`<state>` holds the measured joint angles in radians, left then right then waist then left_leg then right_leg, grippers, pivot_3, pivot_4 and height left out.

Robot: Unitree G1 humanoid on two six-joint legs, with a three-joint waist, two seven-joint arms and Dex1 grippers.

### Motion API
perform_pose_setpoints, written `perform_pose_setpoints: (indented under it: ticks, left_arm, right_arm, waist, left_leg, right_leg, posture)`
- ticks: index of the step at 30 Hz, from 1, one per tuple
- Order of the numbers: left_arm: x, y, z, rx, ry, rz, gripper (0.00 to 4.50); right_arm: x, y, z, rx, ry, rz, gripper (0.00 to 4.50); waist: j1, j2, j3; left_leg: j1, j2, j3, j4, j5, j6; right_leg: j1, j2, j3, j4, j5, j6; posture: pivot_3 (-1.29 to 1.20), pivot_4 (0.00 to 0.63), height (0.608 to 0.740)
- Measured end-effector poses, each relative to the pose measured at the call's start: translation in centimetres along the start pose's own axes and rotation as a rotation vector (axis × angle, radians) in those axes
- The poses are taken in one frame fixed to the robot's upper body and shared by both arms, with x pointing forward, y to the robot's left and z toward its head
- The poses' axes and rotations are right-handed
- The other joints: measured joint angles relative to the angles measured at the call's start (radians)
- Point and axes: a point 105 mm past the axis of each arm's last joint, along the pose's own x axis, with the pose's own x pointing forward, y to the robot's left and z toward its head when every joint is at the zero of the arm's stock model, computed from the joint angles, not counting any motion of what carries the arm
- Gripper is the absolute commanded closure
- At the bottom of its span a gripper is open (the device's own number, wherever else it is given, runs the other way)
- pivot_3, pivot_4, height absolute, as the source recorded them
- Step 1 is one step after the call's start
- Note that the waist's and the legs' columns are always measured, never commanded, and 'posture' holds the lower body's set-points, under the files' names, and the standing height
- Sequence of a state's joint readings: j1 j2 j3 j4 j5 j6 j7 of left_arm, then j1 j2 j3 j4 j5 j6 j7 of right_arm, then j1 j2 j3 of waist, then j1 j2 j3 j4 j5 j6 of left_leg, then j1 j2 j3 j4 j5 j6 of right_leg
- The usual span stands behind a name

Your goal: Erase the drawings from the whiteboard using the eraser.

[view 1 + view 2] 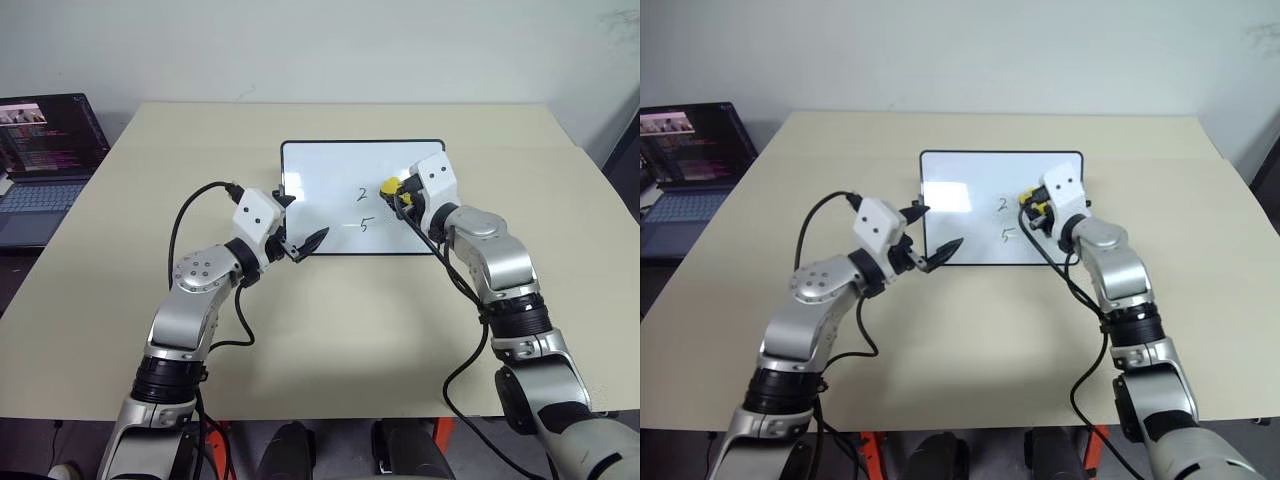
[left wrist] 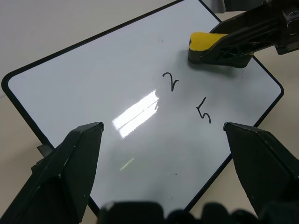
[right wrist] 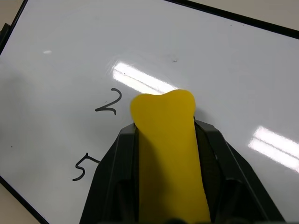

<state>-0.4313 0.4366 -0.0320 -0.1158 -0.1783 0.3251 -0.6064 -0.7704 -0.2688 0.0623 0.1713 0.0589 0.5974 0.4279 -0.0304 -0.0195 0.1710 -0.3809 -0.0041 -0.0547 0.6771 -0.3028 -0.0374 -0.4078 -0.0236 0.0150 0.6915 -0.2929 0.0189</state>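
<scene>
Beige table [image 1: 330, 330] bears whiteboard [image 1: 320, 170]; right gripper [image 1: 397, 192] clamps eraser [image 1: 389, 186] (beside "2").

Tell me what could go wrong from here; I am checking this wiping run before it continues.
1. The right gripper pinches the eraser firmly, but it may meet the whiteboard unevenly and leave streaks.
2. The "2" and "5" sit beside the eraser, not under it; a short stroke could miss them.
3. The left gripper is open at the board's edge without gripping it, so the board might slide.
</scene>
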Motion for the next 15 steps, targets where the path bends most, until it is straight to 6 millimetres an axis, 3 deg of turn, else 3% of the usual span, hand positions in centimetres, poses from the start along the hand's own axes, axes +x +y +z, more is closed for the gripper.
perform_pose_setpoints:
  ticks: [15]
  left_arm:
    - [0.01,0.07,0.02,0.000,-0.001,0.006,0.00]
  right_arm:
    - [0.05,0.06,0.37,0.014,0.008,0.009,3.20]
  waist:
    - [0.000,0.000,0.000]
  left_leg:
    - [0.000,0.000,0.000,0.000,0.000,0.000]
  right_leg:
    - [0.000,0.000,0.000,0.000,0.000,0.000]
  posture:
    - [0.00,0.150,0.740]
